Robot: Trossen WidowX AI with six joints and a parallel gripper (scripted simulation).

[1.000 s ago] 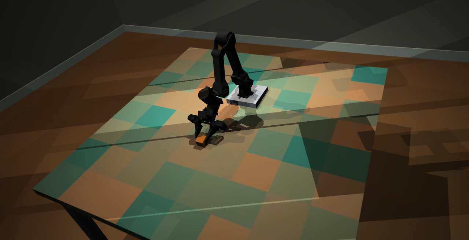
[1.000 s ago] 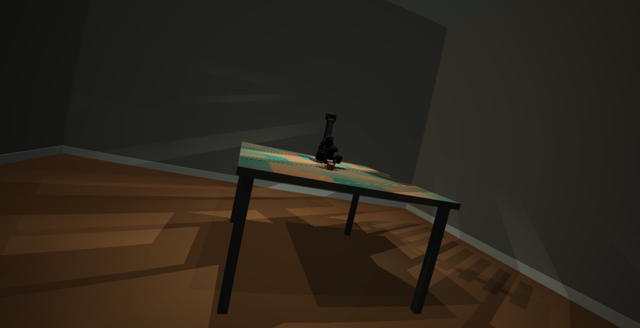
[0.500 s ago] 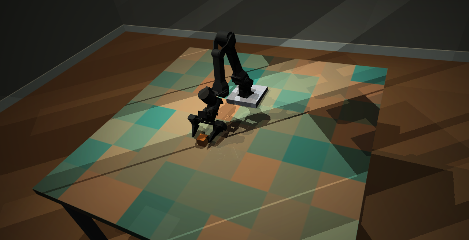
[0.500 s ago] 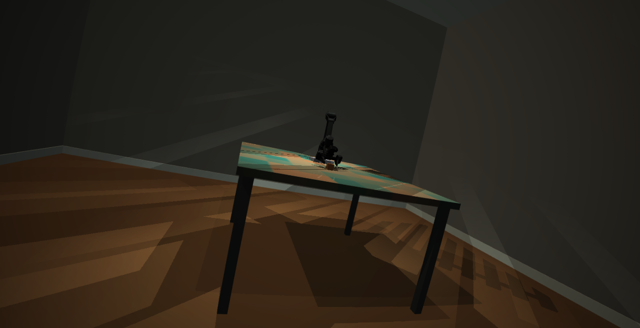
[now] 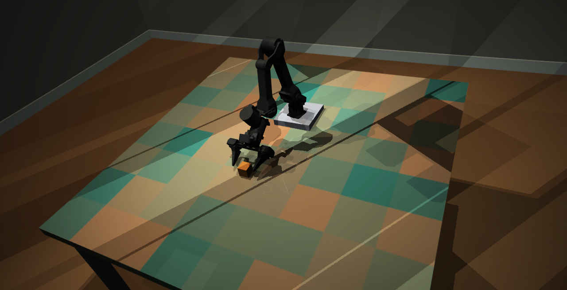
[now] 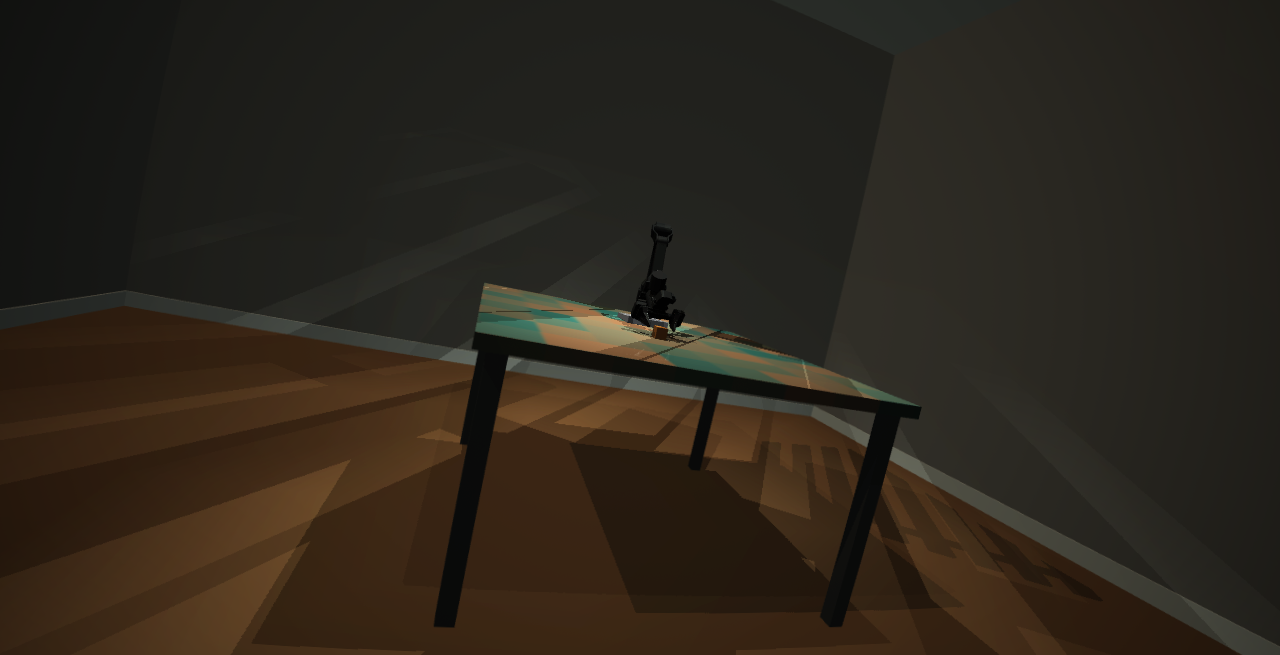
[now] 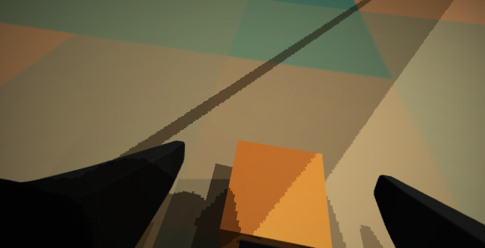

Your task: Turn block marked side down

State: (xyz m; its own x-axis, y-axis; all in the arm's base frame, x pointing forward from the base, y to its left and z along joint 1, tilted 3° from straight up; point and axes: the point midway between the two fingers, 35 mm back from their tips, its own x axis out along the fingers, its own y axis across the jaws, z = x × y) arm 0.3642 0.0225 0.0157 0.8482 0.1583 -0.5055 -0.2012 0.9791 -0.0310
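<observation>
The orange block (image 5: 244, 169) (image 6: 660, 332) (image 7: 280, 191) sits flat on the patterned table (image 5: 309, 205) (image 7: 114, 70). Its top face is plain orange, part lit and part shaded. In the wrist view, the upper edge of a dark patch shows on the side toward the wrist camera, at the bottom of the frame; the rest of that side is cut off. The underside is hidden. My gripper (image 5: 244, 167) (image 7: 276, 166) is open, low over the table. One finger stands on each side of the block, with gaps to both sides in the wrist view.
The arm's pale base plate (image 5: 281, 122) is behind the block on the table. The near table edge lies well in front of the block in the top view. Bands of light and shadow cross the table.
</observation>
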